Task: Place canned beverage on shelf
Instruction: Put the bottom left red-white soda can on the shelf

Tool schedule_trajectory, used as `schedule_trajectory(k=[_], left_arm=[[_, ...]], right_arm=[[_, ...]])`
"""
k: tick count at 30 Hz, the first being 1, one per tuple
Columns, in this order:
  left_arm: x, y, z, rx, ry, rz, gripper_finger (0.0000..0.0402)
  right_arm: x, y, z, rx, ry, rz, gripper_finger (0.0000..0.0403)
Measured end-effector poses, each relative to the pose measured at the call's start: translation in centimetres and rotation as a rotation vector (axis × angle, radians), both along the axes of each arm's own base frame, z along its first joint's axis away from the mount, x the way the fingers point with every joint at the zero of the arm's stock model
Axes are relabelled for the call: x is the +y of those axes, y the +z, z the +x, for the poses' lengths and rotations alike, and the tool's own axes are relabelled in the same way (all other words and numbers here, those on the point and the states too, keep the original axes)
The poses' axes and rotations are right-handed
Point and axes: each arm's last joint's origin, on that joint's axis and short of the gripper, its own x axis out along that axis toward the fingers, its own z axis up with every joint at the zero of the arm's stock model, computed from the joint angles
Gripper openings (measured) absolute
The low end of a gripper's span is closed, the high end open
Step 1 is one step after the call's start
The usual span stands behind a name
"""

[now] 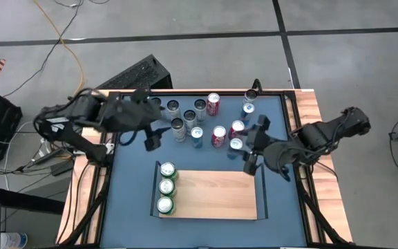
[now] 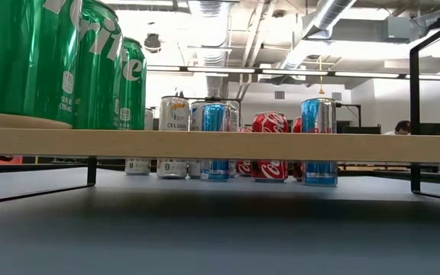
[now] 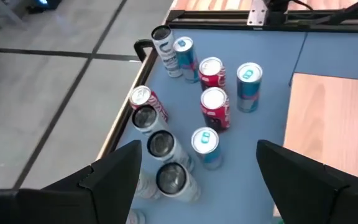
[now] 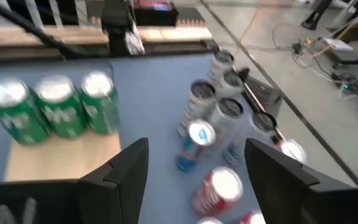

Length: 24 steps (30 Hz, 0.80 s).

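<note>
shelf: your light-wood shelf (image 1: pixel 216 195) with black end rails sits at the near middle of the blue table (image 1: pixel 133 183), below both arms in the high view.
cans on shelf: you have three green cans (image 1: pixel 166 187) standing upright in a row along the shelf's left end; in the low view they rise at the left on the board (image 2: pixel 228 143).
loose cans: the rest stand upright on the table beyond the shelf's far edge: a silver group (image 1: pixel 185 114), a blue can (image 1: pixel 197 136), red cans (image 1: pixel 219 135), and more by the far right corner.
left gripper: your left gripper (image 1: pixel 150 135) hangs over the table's far left part, jaws spread and holding nothing. its wrist view looks down between the two dark fingers (image 3: pixel 114 171) at the silver cans (image 3: pixel 161 146) and a blue-topped can (image 3: pixel 205 144); the shelf's corner (image 3: pixel 334 106) shows at one side.
right gripper: your right gripper (image 1: pixel 251 146) hovers just past the shelf's far right corner, jaws spread and empty, next to a blue can (image 1: pixel 235 146) and a red can (image 1: pixel 237 128).
shelf versus right claw: in the right wrist view the green cans (image 4: pixel 55 109) and the shelf lie ahead to one side of the fingers (image 4: pixel 126 165), apart from them; a blue can (image 4: pixel 196 143) and a red can (image 4: pixel 219 186) lie between the fingers.
</note>
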Motion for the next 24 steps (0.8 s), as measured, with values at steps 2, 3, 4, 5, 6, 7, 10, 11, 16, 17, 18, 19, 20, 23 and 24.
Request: schedule_trajectory(k=[2, 3, 4, 5, 6, 7, 10, 11, 16, 17, 18, 19, 20, 23, 24], left_arm=[[1.1, -0.4, 0.8, 0.027, -0.010, -0.013, 0.0304], [1.7, -0.6, 1.3, 0.034, -0.015, -0.025, 0.0304], [2.3, -0.8, 1.8, 0.041, -0.019, -0.034, 0.0304], [2.9, -1.1, 2.4, 0.052, -0.021, -0.041, 0.0304], [3.4, -1.4, 2.8, 0.061, -0.023, -0.046, 0.0304], [4.0, -1.6, 3.2, 0.063, -0.020, -0.049, 0.0304], [5.4, -2.5, 4.4, 0.094, -0.017, -0.073, 0.0304], [5.8, -2.9, 4.9, 0.111, -0.017, -0.086, 0.0304], [6.8, -4.6, 5.8, 0.228, -0.021, -0.093, 0.0304], [6.9, -4.7, 5.9, 0.230, -0.028, -0.101, 0.0304], [7.0, -4.7, 5.9, 0.234, -0.041, -0.112, 0.0304], [7.1, -5.0, 5.9, 0.241, -0.059, -0.120, 0.0304], [7.2, -5.3, 6.1, 0.250, -0.079, -0.120, 0.0304], [7.7, -6.8, 6.2, 0.303, -0.106, -0.096, 0.0304], [8.0, -7.4, 6.0, 0.325, -0.108, -0.100, 0.0304]], right_arm=[[-0.2, -0.1, -0.3, 0.025, -0.003, -0.013, 0.0254], [-0.4, -0.1, -0.5, 0.032, -0.001, -0.020, 0.0254], [-0.5, 0.0, -0.6, 0.036, 0.002, -0.029, 0.0254], [-0.5, 0.1, -0.6, 0.035, 0.008, -0.038, 0.0254], [-0.5, 0.2, -0.7, 0.036, 0.017, -0.048, 0.0254], [-0.7, 0.3, -1.0, 0.040, 0.025, -0.059, 0.0254], [-1.0, 0.7, -1.5, 0.036, 0.036, -0.070, 0.0254], [-1.3, 0.9, -1.9, 0.043, 0.039, -0.080, 0.0254], [-2.3, 1.5, -4.0, 0.071, 0.043, -0.105, 0.0254], [-2.6, 1.6, -4.4, 0.074, 0.038, -0.107, 0.0254], [-3.0, 1.8, -4.7, 0.069, 0.026, -0.103, 0.0254], [-3.4, 1.9, -5.1, 0.065, 0.012, -0.097, 0.0254], [-3.7, 2.0, -5.4, 0.067, -0.002, -0.091, 0.0254], [-4.5, 2.2, -5.8, 0.058, -0.038, -0.086, 0.0254], [-4.7, 2.2, -5.8, 0.056, -0.050, -0.084, 0.0254]])
